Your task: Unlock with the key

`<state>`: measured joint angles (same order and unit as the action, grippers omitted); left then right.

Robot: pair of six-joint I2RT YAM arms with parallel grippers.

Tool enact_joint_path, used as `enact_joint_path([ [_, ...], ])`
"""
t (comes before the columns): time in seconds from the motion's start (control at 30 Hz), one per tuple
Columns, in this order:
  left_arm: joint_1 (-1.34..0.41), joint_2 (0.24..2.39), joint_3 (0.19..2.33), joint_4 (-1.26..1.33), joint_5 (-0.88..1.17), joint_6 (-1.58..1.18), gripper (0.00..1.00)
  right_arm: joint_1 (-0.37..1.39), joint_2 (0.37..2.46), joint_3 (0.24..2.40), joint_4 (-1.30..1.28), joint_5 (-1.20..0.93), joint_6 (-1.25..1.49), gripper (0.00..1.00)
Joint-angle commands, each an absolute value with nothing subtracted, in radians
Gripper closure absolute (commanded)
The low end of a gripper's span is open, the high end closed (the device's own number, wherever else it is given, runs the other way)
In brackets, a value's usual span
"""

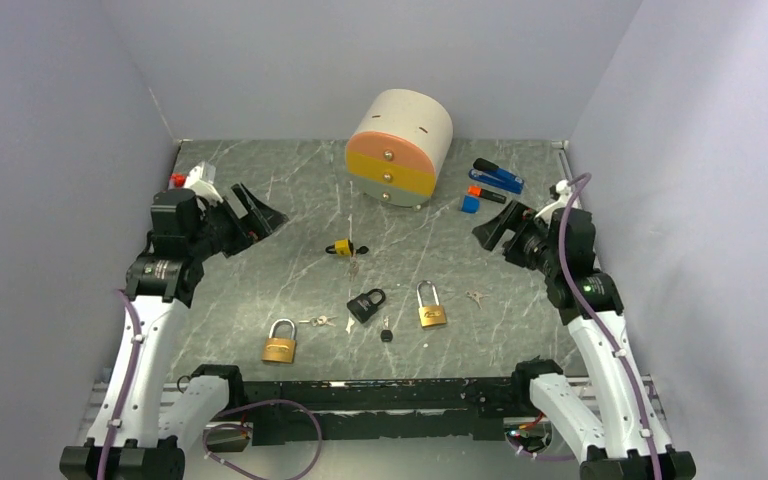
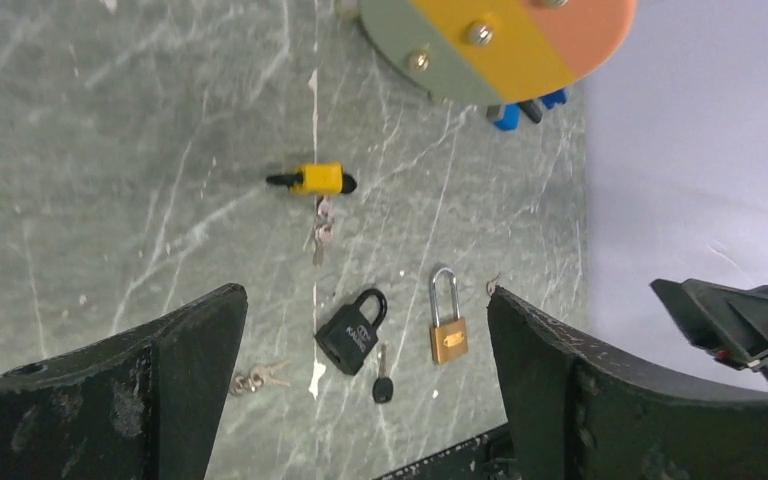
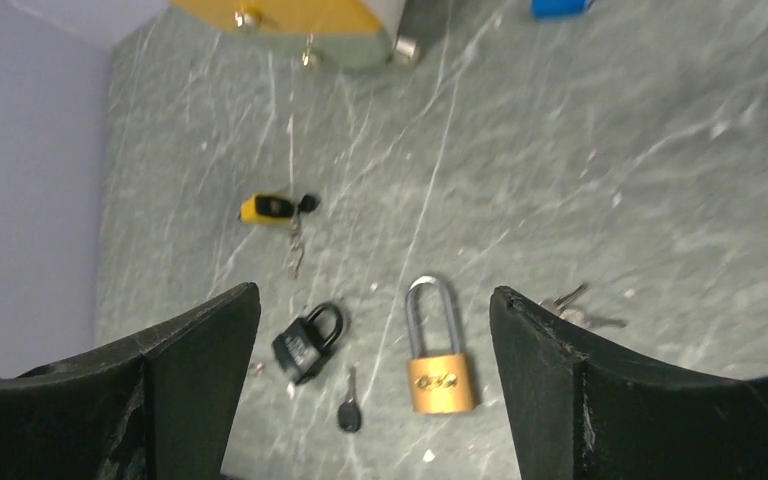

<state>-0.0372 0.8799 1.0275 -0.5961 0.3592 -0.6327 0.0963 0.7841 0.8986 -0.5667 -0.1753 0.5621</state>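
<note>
Several padlocks lie on the grey marble table. A black padlock (image 1: 365,304) (image 2: 348,335) (image 3: 302,350) sits mid-table with a black-headed key (image 1: 387,333) (image 2: 382,385) (image 3: 348,410) just beside it. To its right lies a long-shackle brass padlock (image 1: 431,306) (image 2: 448,335) (image 3: 441,378). Another brass padlock (image 1: 280,342) lies front left, next to a small key bunch (image 1: 318,321) (image 2: 257,378). A yellow padlock (image 1: 340,247) (image 2: 317,179) (image 3: 268,208) lies farther back. My left gripper (image 1: 257,218) (image 2: 365,300) hovers open at the left. My right gripper (image 1: 497,228) (image 3: 375,292) is open at the right. Neither holds anything.
A round drawer unit (image 1: 398,148) with pink, yellow and grey fronts stands at the back. A blue stapler (image 1: 500,178) and a blue block (image 1: 471,203) lie back right. More keys (image 1: 475,297) (image 3: 575,312) lie right of the long-shackle padlock. Walls enclose the table on three sides.
</note>
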Motion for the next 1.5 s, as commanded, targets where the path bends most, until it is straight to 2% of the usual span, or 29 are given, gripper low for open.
enact_joint_path([
  [0.0,-0.037,0.885,0.974,-0.577,0.426,-0.719,0.06,0.098,0.789,0.796,-0.437,-0.334,0.694,0.15],
  [0.17,-0.037,0.881,0.921,-0.562,0.449,-0.740,0.06,0.165,0.892,0.778,-0.452,-0.291,0.698,0.22],
  [0.33,-0.038,0.858,0.878,-0.575,0.444,-0.744,0.06,0.294,1.031,0.857,-0.652,-0.057,0.666,0.25],
  [0.47,-0.038,0.842,0.853,-0.582,0.438,-0.747,0.06,0.297,1.108,0.840,-0.732,0.053,0.666,0.26],
  [0.7,-0.039,0.848,0.844,-0.593,0.427,-0.745,0.06,0.297,1.179,0.795,-0.710,0.156,0.647,0.27],
  [0.87,-0.040,0.860,0.843,-0.598,0.415,-0.745,0.06,0.296,1.265,0.797,-0.716,0.208,0.700,0.44],
  [1.07,-0.040,0.867,0.845,-0.597,0.419,-0.743,0.06,0.296,1.307,0.764,-0.663,0.216,0.772,0.54],
  [1.2,-0.040,0.858,0.848,-0.609,0.405,-0.741,0.06,0.296,1.321,0.744,-0.623,0.224,0.811,0.65],
  [1.47,-0.040,0.851,0.851,-0.631,0.389,-0.738,0.06,0.295,1.380,0.737,-0.553,0.198,0.852,0.68],
])
